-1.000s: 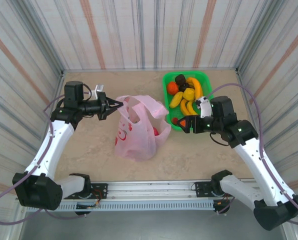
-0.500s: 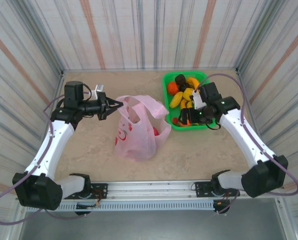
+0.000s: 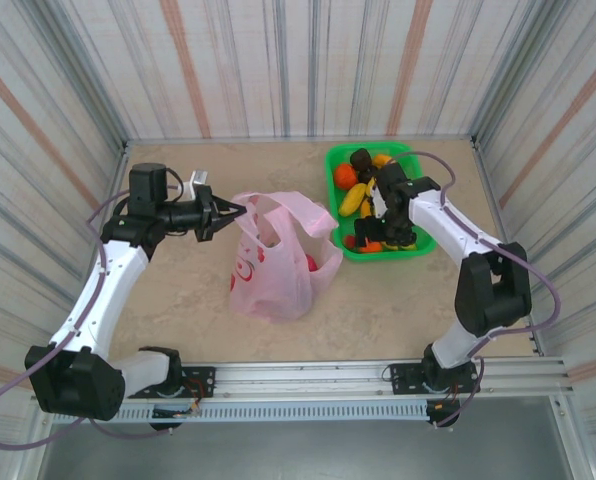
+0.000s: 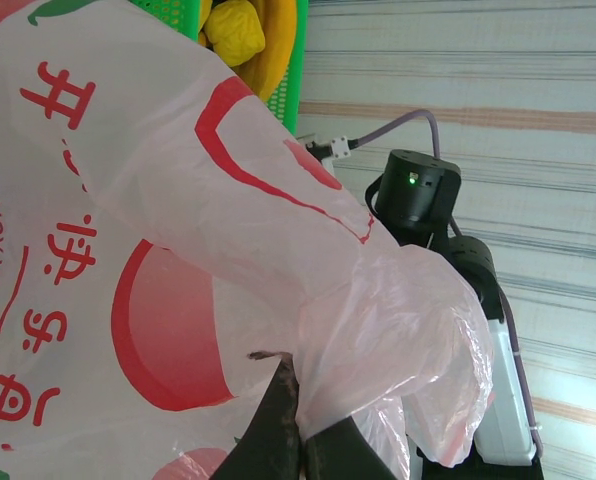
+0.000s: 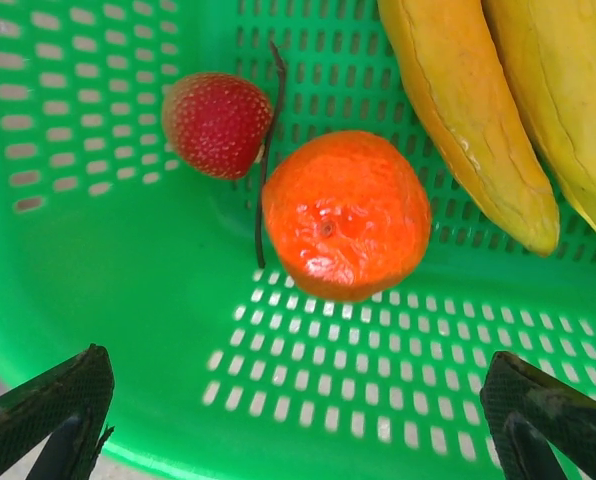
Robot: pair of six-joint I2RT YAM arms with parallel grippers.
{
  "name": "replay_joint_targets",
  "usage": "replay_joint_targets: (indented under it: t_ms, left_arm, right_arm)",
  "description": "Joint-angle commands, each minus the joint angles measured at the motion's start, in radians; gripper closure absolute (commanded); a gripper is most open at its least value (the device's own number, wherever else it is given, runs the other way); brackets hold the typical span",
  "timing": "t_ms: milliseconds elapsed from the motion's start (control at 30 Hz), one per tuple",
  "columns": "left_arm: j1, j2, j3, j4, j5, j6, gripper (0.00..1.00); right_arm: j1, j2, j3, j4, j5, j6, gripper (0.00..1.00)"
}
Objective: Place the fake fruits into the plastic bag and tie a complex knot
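The right fingers (image 3: 376, 232) stood spread wide and gripped nothing, hanging low over the near end of the green perforated plastic tray (image 5: 128, 250). In the right wrist view the round glossy toy orange (image 5: 346, 215) lay ahead of them, roughly in line with the gap but beyond the tips, untouched. A small red dimpled toy strawberry (image 5: 216, 123) sat just beside the orange toward one finger's side, its thin dark stem (image 5: 258, 240) running down against the orange's skin. The tip of a long yellow toy banana (image 5: 468, 110) came close on the other side. The likeliest trouble, as I judged it, was a closing that met the orange off its middle: round and slick, it could squirt out and roll across the tray floor. So wide a spread could also catch the stem or nudge the banana, and a descent too near the edge could strike the tray's wall

The left fingers (image 4: 288, 440) were clenched on a bunched fold of the thin translucent pink plastic bag with red print (image 4: 128, 200), up at its handle, holding the mouth raised. The bag's body hung away from them and rested on the beige desk (image 3: 178, 290), apart from the right fingers. Film that thin might creep out of the pinch, and the mouth would then sag shut before a fruit arrived. No knot had been tied yet
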Motion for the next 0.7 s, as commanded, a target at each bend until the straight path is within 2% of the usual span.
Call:
replay_joint_targets:
  t_ms: [0,667]
  left_arm:
    - [0.008,-0.023,0.017,-0.011,0.014,0.024,1.00]
    - [0.008,-0.017,0.023,-0.009,0.012,0.026,1.00]
  right_arm:
    - [-0.006,0.040,0.022,0.012,0.037,-0.019,0.04]
    - [0.001,0.239,0.026,0.103,0.032,-0.005,0.18]
